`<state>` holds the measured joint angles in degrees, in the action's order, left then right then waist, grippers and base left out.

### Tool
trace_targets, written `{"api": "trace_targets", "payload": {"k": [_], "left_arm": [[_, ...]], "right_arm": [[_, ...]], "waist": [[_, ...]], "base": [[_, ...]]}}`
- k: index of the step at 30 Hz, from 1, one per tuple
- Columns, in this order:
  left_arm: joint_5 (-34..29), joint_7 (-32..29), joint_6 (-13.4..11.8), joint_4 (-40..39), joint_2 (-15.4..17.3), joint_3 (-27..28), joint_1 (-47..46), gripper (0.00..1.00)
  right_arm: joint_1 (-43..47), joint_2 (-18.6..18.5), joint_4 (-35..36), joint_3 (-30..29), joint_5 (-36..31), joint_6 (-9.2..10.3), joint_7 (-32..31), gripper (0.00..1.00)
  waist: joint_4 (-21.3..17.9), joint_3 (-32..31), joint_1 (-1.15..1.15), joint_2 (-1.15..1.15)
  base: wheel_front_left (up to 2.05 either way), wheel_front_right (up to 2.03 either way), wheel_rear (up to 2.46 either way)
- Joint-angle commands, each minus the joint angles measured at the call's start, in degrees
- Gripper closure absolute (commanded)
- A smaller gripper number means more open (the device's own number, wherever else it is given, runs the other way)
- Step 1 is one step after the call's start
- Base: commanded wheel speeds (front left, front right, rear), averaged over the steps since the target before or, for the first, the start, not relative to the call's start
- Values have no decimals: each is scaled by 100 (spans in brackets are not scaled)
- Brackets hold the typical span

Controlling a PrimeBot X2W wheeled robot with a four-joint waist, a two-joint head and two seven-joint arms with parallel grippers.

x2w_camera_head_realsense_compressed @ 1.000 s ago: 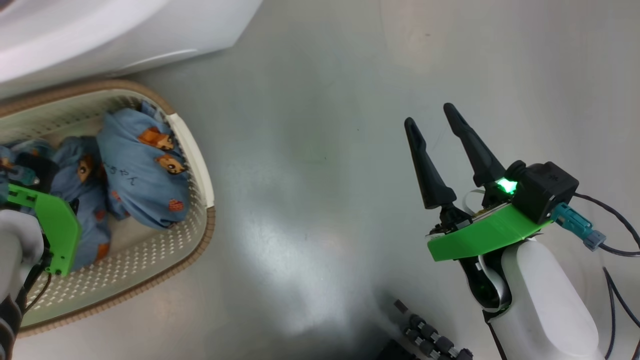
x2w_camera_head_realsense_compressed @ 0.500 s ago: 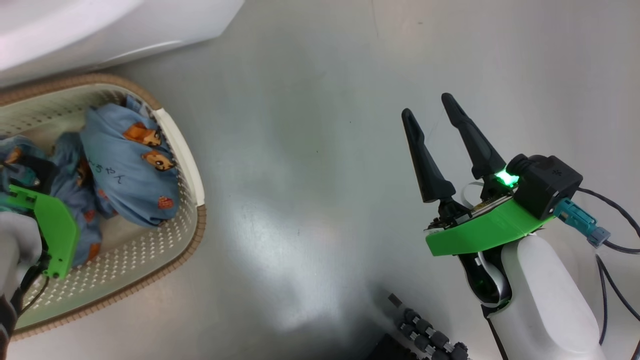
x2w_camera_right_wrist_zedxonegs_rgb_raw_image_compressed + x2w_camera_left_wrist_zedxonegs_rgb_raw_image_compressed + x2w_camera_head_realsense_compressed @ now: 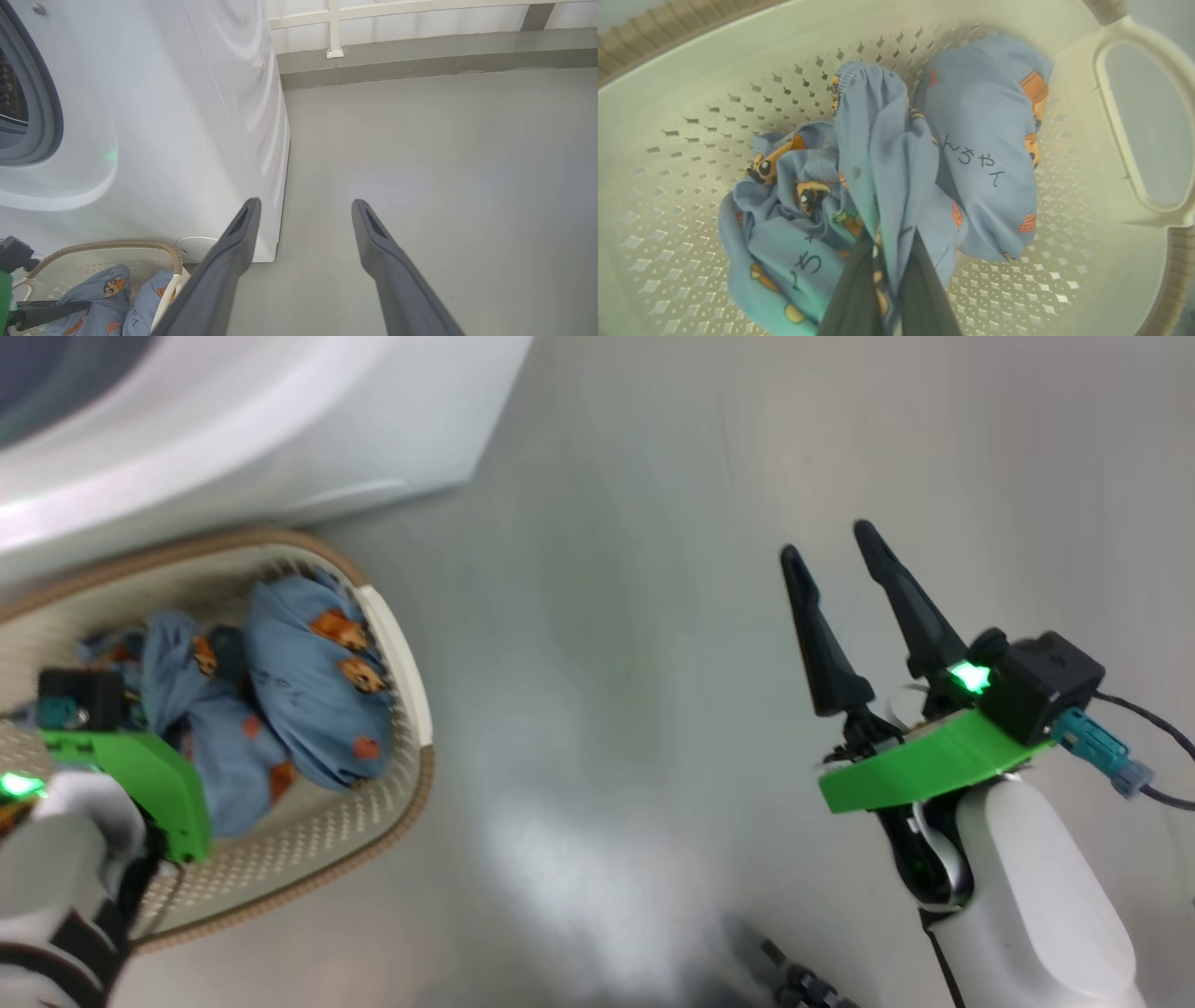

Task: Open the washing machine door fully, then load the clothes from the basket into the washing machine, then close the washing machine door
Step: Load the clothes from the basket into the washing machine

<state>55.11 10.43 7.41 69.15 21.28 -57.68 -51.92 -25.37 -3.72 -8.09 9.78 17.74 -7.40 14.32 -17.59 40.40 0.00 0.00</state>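
The cream basket (image 3: 416,775) sits on the floor against the white washing machine (image 3: 280,439). Two light blue bear-print clothes (image 3: 313,695) lie in it. In the left wrist view my left gripper (image 3: 888,275) is shut on a raised fold of the left garment (image 3: 882,154). The other garment (image 3: 985,154) lies bundled beside it near the basket handle (image 3: 1115,116). My right gripper (image 3: 827,541) hangs open and empty over bare floor, far to the right of the basket. The right wrist view shows the machine's grey gasket (image 3: 44,98) uncovered. The washing machine door is out of view.
Grey floor (image 3: 635,616) stretches between the basket and my right arm. My dark wheeled base (image 3: 794,980) shows at the bottom edge. A grey kerb and white railing (image 3: 420,51) run behind the machine. A round white cap (image 3: 196,247) sits low on the machine's front.
The head camera has shifted, so the whole picture moved. My left gripper has shut on the fabric, which now stands bunched up by it. The right gripper has stayed open.
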Motion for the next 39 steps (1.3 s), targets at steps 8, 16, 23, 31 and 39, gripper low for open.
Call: {"api": "trace_targets", "payload": {"k": [8, 16, 23, 31, 39], "left_arm": [[413, 444, 8, -122, -166, 470, 715, 100], [14, 455, -30, -800, -131, 1563, 1312, 100], [-681, 456, -52, -1576, -171, 2847, 2013, 100], [-1737, 456, -63, -2709, -426, 4241, 2932, 100], [-2547, 456, -41, -3732, -779, 5168, 3678, 100]], "right_arm": [[756, -283, -69, -71, 23, -9, 68, 0], [1339, -520, -187, -129, 69, -9, 68, 0], [1679, -642, -230, -202, 103, -9, 68, 0], [1960, -747, -243, -346, 110, -9, 68, 0], [2193, -834, -258, -451, 126, -9, 68, 0]], "waist": [[609, -1367, 0, 0], [863, -2139, 0, 0], [952, -2565, 0, 0], [1011, -2975, 0, 0], [1097, -3280, 0, 0]], "base": [[0, 0, 0], [0, 0, 0], [0, 0, 0], [0, 0, 0], [0, 0, 0]]}}
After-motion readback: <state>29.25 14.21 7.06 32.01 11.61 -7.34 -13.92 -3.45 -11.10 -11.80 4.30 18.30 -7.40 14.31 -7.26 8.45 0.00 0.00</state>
